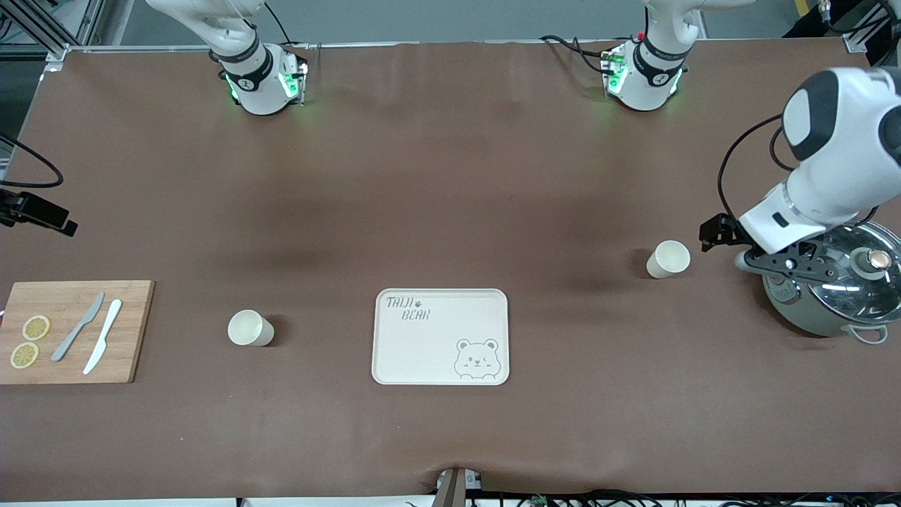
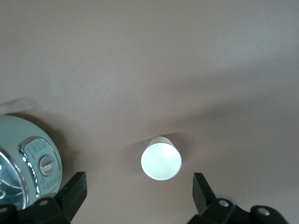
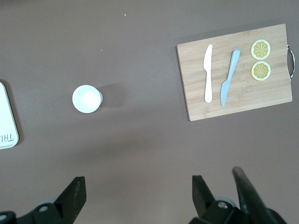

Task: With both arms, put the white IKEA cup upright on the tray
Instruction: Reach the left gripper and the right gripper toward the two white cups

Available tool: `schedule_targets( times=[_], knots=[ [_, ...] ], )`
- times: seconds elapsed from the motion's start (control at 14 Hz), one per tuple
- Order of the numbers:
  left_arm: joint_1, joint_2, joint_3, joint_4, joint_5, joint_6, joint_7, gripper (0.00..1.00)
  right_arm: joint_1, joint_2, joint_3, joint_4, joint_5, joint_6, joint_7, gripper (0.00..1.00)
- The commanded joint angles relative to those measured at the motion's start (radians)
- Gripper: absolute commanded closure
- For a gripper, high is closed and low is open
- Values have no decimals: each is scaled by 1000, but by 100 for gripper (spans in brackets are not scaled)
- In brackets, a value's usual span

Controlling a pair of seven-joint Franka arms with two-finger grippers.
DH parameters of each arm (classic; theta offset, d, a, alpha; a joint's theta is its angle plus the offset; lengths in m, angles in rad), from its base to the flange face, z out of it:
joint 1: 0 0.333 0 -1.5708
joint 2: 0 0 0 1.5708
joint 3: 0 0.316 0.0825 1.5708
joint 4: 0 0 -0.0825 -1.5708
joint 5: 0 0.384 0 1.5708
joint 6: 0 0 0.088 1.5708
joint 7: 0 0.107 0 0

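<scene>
The cream tray [image 1: 440, 336] with bear drawing lies mid-table, nothing on it; its edge shows in the right wrist view [image 3: 7, 122]. One white cup [image 1: 667, 259] stands upright toward the left arm's end, next to a steel pot. My left gripper [image 1: 769, 263] hangs open and empty between that cup [image 2: 161, 161] and the pot, above the table [image 2: 138, 196]. A second white cup [image 1: 250, 328] stands upright toward the right arm's end. My right gripper [image 3: 138, 196] is open, empty and high above the table near this cup [image 3: 87, 99]. It is at the left edge of the front view.
A steel pot with glass lid [image 1: 838, 285] stands at the left arm's end of the table. A wooden cutting board [image 1: 70, 331] with two knives and two lemon slices lies at the right arm's end of the table.
</scene>
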Motion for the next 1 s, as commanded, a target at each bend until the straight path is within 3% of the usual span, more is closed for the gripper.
schedule_targets(
  times=[0.0, 0.21, 0.43, 0.71, 0.93],
  knots=[
    [47, 28, -14, -39, 8, 75, 55, 0, -23, 12, 13, -8, -10, 31, 15, 0],
    [64, 85, -14, -83, 6, 179, 66, 0, -10, 58, 17, -11, 31, 105, 24, 0],
    [92, 84, -16, -214, 8, 367, 71, 0, 17, 116, 19, -11, 63, 169, 75, 0],
    [109, 70, -17, -346, 8, 509, 74, 0, 11, 201, 19, -21, 114, 250, 77, 0],
    [109, 58, -19, -413, 8, 585, 72, 0, 19, 212, 17, -118, 132, 400, 75, 0]
  ],
)
